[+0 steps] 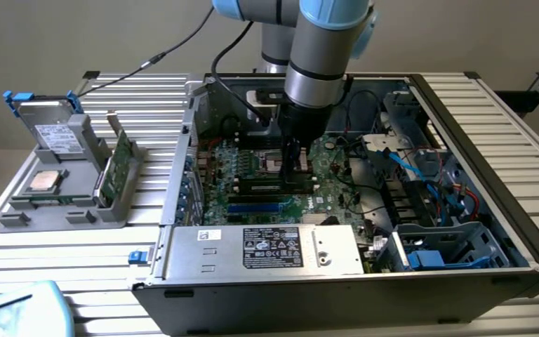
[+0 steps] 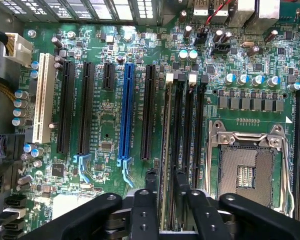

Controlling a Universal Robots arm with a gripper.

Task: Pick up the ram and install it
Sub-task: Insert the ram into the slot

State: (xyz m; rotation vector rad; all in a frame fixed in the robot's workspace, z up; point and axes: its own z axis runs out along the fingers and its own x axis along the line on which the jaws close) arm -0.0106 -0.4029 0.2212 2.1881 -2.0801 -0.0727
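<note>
Inside an open dark steel computer case, lying on its side on a ribbed aluminium table: the black two-fingered claw of a grey-and-blue robot arm, low over the green motherboard. Stands spread, one finger either side of the ram, with a sliver of gap on each flank. Pinches nothing. Ram itself, a long thin green circuit-board stick, lodged edge-on in a black memory slot, near the empty silver-framed processor socket.

Looks seated, but not provably home: white slot latches too small to read as snapped or loose. Likely hazards from here: a crooked lift, dragging a fingertip along the stick and rocking it out of the slot, or a half-pressed end, leaving contacts unmated. Tight quarters besides, with neighbouring slots just beside the fingers and loose black and blue cables near the arm, ready to snag a swinging wrist.

Case contents: motherboard, silver power-supply box with a printed label against the near wall, blue-grey drive bay at the exterior view's right. Well apart at the exterior view's left, a grey plastic parts holder. Carries a grey boxy drive with blue tabs, a square silver-topped processor chip in a shallow recess, and a second green board stick standing on edge in a groove.
</note>
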